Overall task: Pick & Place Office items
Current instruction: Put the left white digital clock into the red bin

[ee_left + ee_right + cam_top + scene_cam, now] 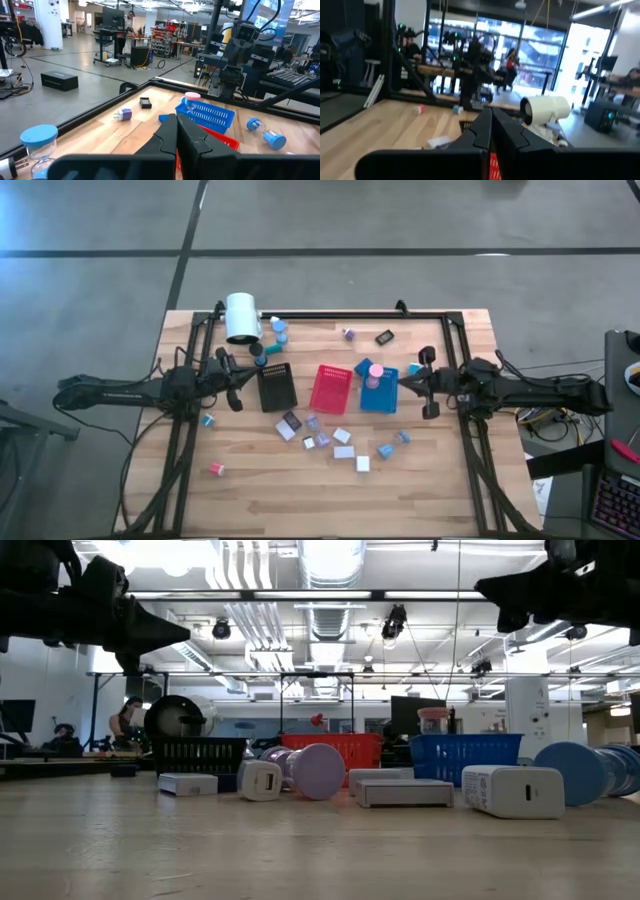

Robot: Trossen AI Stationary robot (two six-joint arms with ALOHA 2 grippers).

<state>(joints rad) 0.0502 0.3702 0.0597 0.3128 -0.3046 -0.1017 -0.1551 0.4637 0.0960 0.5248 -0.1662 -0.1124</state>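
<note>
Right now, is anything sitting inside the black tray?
No, in the high view the black tray shows only its own dark grid floor.

The office items [330, 435] lie loose on the table: white and grey blocks [343, 451] clustered in front of the trays, a pink round cap [376, 370] standing in the blue tray, a small pink piece [216, 469] off alone near the left front, a black bit [384, 336] and a lavender piece [348, 333] toward the back.

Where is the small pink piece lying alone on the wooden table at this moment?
In the high view, the small pink piece lies alone near the table's front left corner, well apart from the black rectangular tray and the cluster of small blocks.
</note>
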